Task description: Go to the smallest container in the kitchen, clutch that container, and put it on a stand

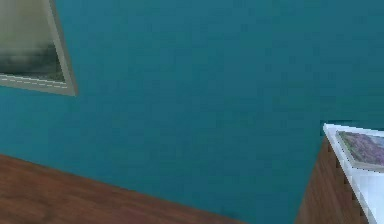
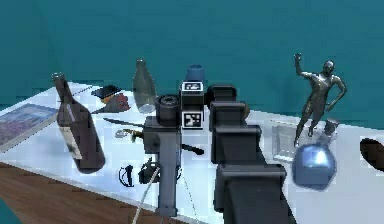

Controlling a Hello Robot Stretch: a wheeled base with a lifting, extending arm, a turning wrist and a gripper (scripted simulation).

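In the arm side view we see the tool over the white table, between a dark bottle and a bronze statue. With things lying behind it, we cannot tell whether it holds anything. A small dark-blue container stands near the table's far edge, just beyond the arm's white squares, beside a pale green bottle.

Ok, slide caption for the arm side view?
Arm over a white table bearing a dark bottle, statue and blue vase.
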